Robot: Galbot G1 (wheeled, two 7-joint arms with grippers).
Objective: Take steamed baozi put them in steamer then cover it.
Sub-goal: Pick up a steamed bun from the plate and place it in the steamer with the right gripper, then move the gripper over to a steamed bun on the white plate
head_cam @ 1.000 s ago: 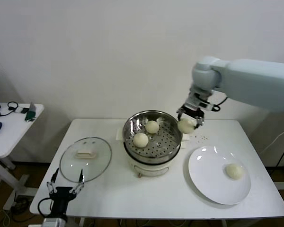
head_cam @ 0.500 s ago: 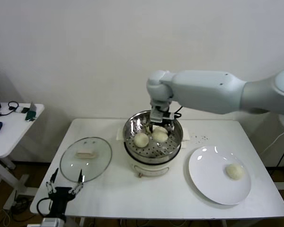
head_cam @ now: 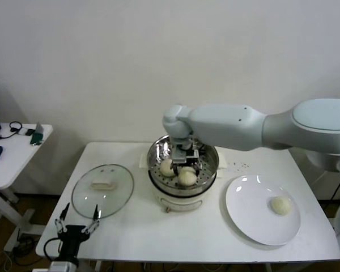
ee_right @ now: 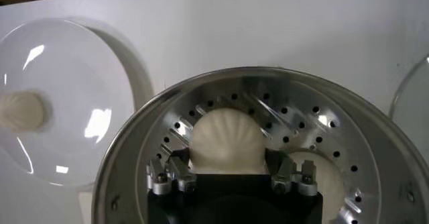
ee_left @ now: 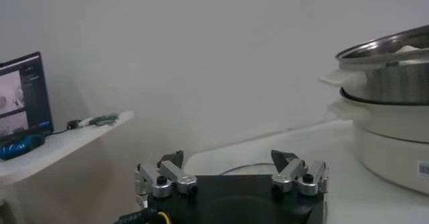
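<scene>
The steel steamer (head_cam: 154,148) stands on its cream cooker base mid-table. My right gripper (head_cam: 187,173) reaches down into it, fingers against both sides of a baozi (head_cam: 187,178) that sits low on the perforated floor near the front. The right wrist view shows that baozi (ee_right: 226,141) between the right gripper (ee_right: 226,159) fingers, touching both. A second baozi (head_cam: 167,167) lies beside it, also visible from the right wrist (ee_right: 323,172). One more baozi (head_cam: 281,205) rests on the white plate (head_cam: 255,221). My left gripper (head_cam: 78,218) hangs open, parked by the table's front left corner.
The glass lid (head_cam: 102,190) with its cream handle lies flat on the table left of the steamer, just beyond the left gripper (ee_left: 231,161). A small side table (head_cam: 14,153) with cables stands at far left. Plate (ee_right: 74,64) and steamer rim (ee_right: 268,78) lie close together.
My right arm carried the baozi from beside the steamer's right rim over the basket and lowered it to the floor near the front. The left arm has stayed still.
</scene>
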